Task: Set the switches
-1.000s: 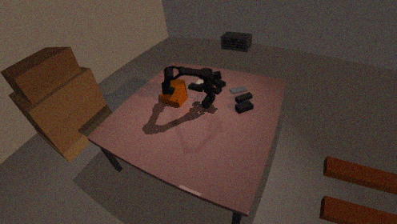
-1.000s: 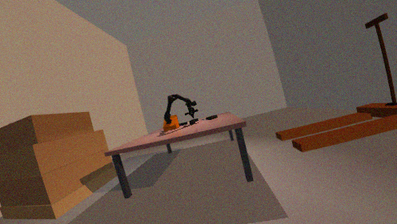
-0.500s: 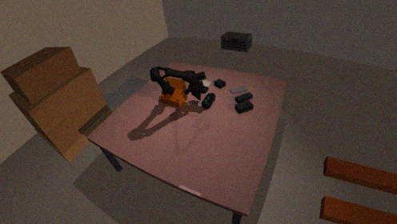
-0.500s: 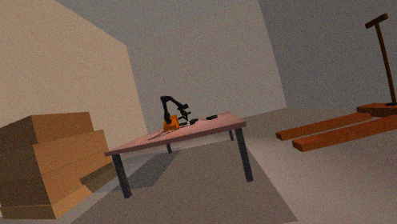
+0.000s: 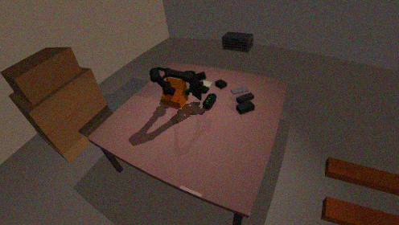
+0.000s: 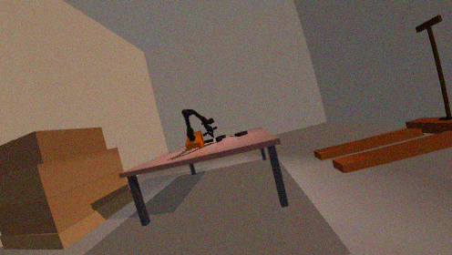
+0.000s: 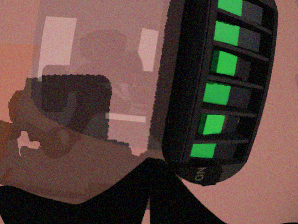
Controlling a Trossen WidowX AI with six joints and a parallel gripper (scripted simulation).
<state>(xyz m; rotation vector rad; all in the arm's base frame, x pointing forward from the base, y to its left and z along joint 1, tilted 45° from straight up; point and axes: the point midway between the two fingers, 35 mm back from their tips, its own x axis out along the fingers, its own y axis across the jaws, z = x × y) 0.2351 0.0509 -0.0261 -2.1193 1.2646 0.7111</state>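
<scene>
The dark controller unit [image 5: 209, 101] [image 6: 220, 137] [image 7: 182, 95] sits on the table with its switches up. In the wrist view it fills the right side, the ON marking at its lower end. Six green switch ends show on its left side. Counted from the ON marking, the second and fourth green ends show a side edge and look raised; the others look flatter. The switch numbers are not readable, and the underside label is hidden. My gripper [image 5: 199, 98] [image 7: 153, 165] is shut and empty, with its tips beside the unit's ON end; contact cannot be told.
On the pink table [image 5: 193, 161] [image 6: 159, 165], a small dark block [image 5: 220, 83], a grey flat plate [image 5: 240, 91] and two dark modules [image 5: 244, 97] [image 5: 245, 108] lie beyond the unit. The orange arm base [image 5: 174, 93] [image 6: 194, 139] stands left of it. Shadows and pale reflections mark the tabletop.
</scene>
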